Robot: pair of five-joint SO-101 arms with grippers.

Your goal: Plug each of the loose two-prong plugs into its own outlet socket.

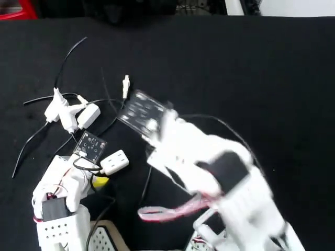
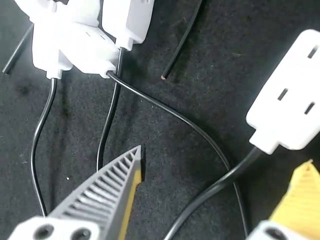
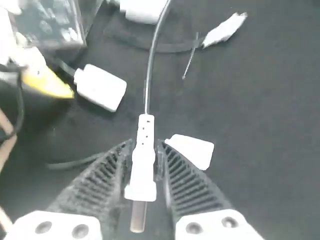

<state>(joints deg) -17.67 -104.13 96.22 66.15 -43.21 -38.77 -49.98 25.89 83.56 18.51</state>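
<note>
In the right wrist view my right gripper (image 3: 145,165) is shut on a white two-prong plug (image 3: 144,155), its black cord running away over the cloth. A white outlet socket (image 3: 102,92) (image 1: 115,162) lies ahead of it, beside the left gripper's yellow finger (image 3: 47,82). Another loose plug (image 3: 225,30) (image 1: 125,86) lies farther off. My left gripper (image 2: 222,160) is open just above the cloth, with the outlet socket (image 2: 292,100) close to its yellow finger (image 2: 300,200) and the socket's black cord between the fingers. In the high view the right arm (image 1: 209,167) covers its own gripper.
A cluster of white plugs and sockets (image 1: 68,112) (image 2: 85,35) with black cords lies at the left of the black cloth. A small flat white piece (image 3: 192,150) sits beside the right gripper. A bare cord end (image 2: 162,77) lies near the cluster.
</note>
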